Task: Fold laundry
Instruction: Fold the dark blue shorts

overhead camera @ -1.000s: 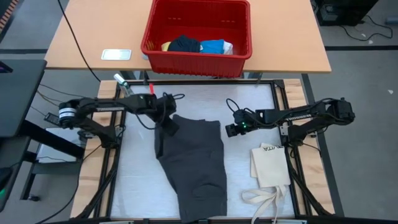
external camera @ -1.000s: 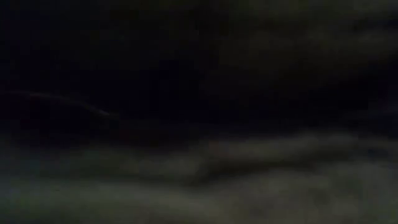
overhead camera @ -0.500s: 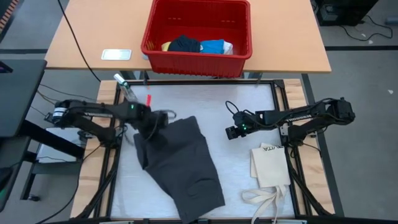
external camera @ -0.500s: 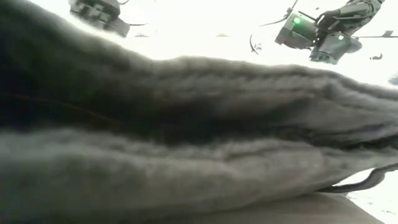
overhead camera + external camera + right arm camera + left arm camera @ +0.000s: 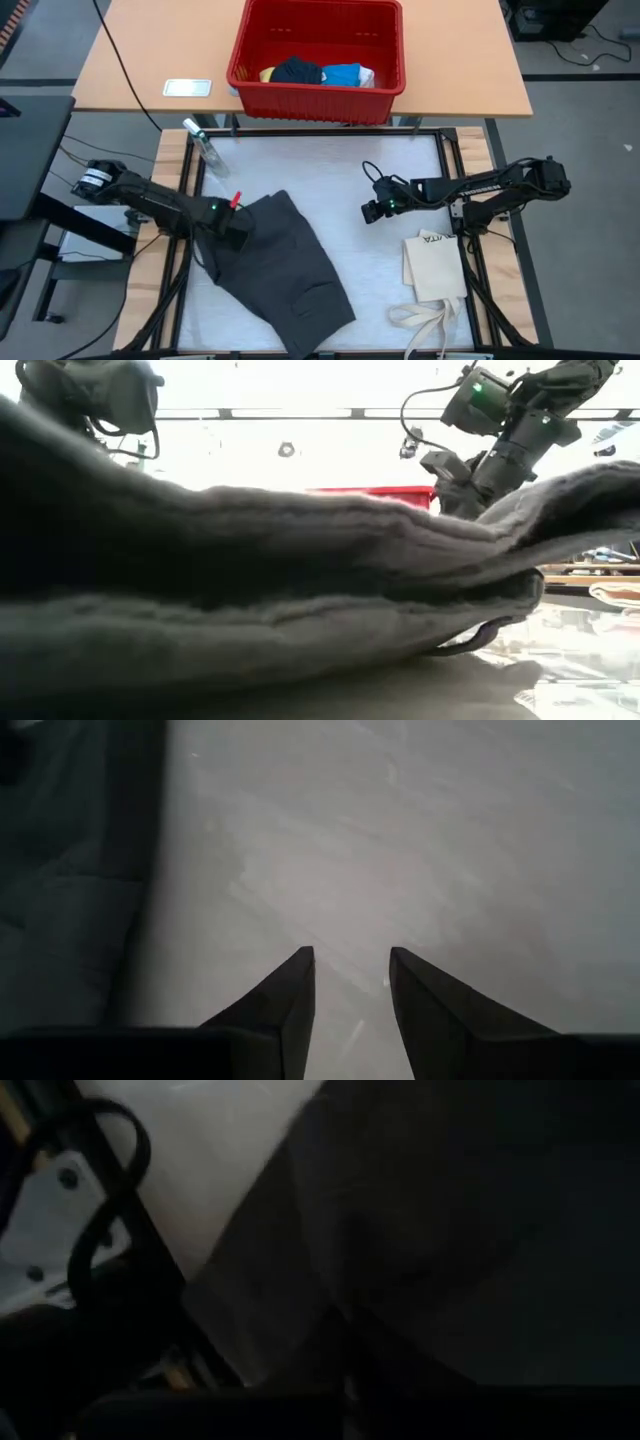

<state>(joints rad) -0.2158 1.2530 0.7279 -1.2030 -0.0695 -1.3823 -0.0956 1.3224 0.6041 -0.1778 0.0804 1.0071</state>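
Observation:
The dark grey cargo shorts (image 5: 290, 265) lie slantwise on the white mat, filling the low view (image 5: 250, 590). My left gripper (image 5: 237, 235) sits low at their far-left corner, and its fingers are hidden in the cloth. My right gripper (image 5: 366, 212) hovers open over bare mat right of the shorts, its two fingers apart in its wrist view (image 5: 350, 975). The shorts' edge (image 5: 60, 870) shows beside it. Navy, bright blue, yellow and white pieces lie in the red basket (image 5: 318, 75). My left gripper is on the shorts' far-left corner (image 5: 248, 222), coming low from the table's left. The gripper body and the dark cloth hide the fingers, so the kind of hold cannot be told. The shorts lie on the mat, with their far-left corner raised.
The red basket (image 5: 380, 50) stands on the wooden table beyond the mat. A cream tote bag (image 5: 435, 270) with long straps lies at the mat's near right. A small bottle (image 5: 200, 140) lies at the far left. Bare mat (image 5: 330, 165) lies between the arms.
My left gripper has moved from the mat's far middle toward the left and near edges, dragging the shorts' far end with it. The shorts have swung about and slid left, while their near end has stayed close to the near edge. My right arm has kept still.

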